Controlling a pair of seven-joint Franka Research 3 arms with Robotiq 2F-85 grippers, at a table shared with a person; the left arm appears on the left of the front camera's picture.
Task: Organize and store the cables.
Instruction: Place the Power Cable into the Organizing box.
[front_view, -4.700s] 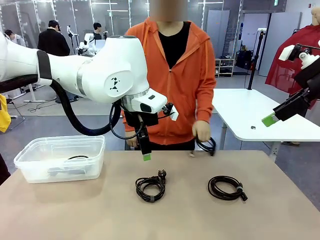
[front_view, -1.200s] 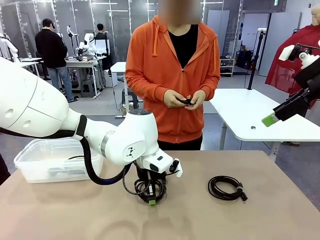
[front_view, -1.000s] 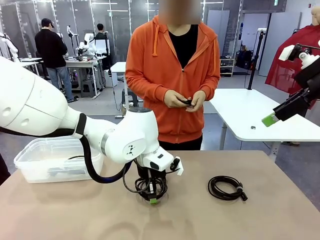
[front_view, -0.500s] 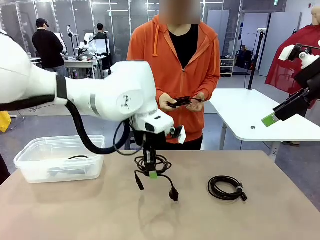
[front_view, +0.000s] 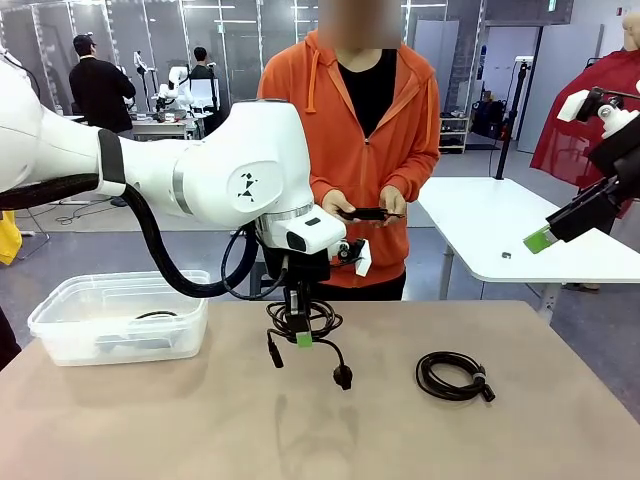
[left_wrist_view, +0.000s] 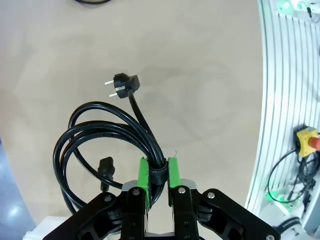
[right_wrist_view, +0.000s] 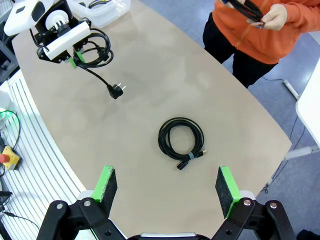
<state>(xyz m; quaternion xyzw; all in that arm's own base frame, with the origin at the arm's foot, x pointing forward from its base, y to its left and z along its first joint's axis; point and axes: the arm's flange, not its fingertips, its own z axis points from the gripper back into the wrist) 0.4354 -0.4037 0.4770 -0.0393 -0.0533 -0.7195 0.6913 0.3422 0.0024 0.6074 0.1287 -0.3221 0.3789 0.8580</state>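
My left gripper (front_view: 303, 338) (left_wrist_view: 158, 176) is shut on a coiled black cable (front_view: 300, 322) (left_wrist_view: 105, 140) and holds it in the air above the table; its two plug ends dangle below. In the right wrist view this gripper and its cable (right_wrist_view: 95, 50) hang at the upper left. A second coiled cable (front_view: 452, 376) (right_wrist_view: 181, 139) lies on the table at the right. My right gripper (right_wrist_view: 165, 187) is open, high above that coil, and in the front view it (front_view: 540, 238) is raised at the far right. The person's hands hold a third black cable (front_view: 365, 212) (right_wrist_view: 247, 10).
A clear plastic bin (front_view: 60, 325) with a black cord inside stands at the table's left. The person in an orange hoodie (front_view: 350, 150) stands at the far edge. A white table (front_view: 510, 235) sits behind on the right.
My left gripper came down onto the middle coil, shut on it and lifted it off the table, and has now shifted slightly left with it. The right arm has not moved.
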